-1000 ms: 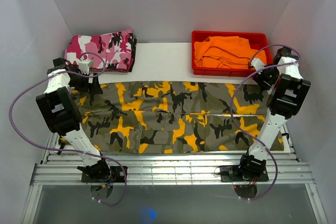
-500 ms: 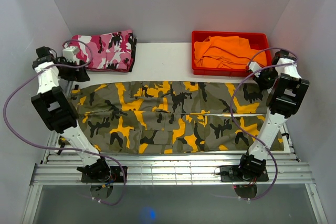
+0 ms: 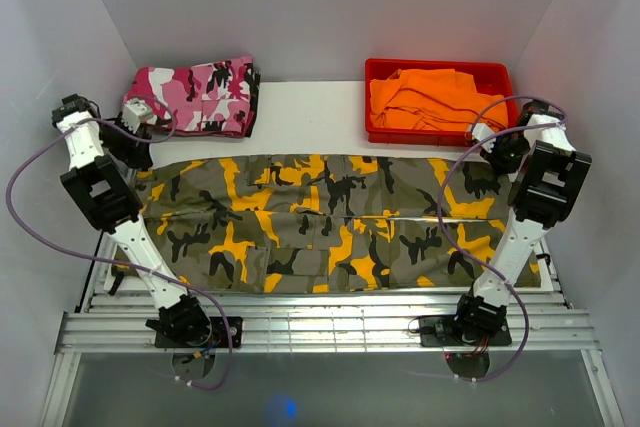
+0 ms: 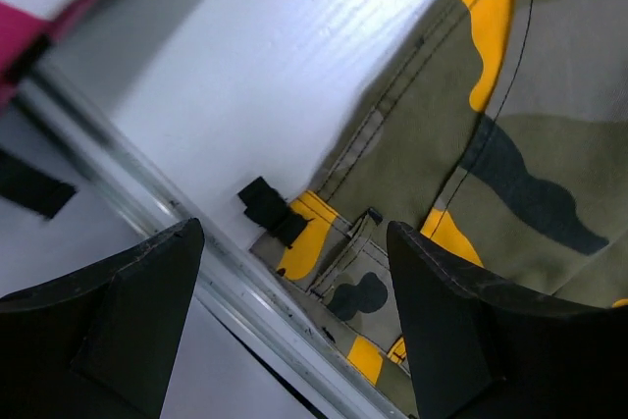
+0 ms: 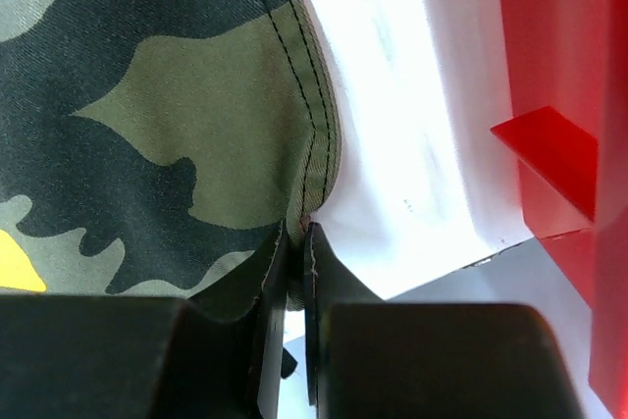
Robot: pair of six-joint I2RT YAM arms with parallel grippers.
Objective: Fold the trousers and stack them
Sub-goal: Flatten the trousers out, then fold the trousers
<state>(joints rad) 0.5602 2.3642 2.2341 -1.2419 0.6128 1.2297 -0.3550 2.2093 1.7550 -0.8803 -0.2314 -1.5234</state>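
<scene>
Bright even light, blurred wrist foregrounds

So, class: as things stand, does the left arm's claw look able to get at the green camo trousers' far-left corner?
Probably yes. The left claw hangs open just over that corner of the green camo trousers, and nothing shows between them.

Left arm (image 3: 100, 192) held upright at far left, left hand (image 4: 291, 233) spread wide, right arm (image 3: 540, 187) extended toward upper right, right hand (image 5: 296, 242) clamped on the trousers (image 5: 147, 125) hem
</scene>
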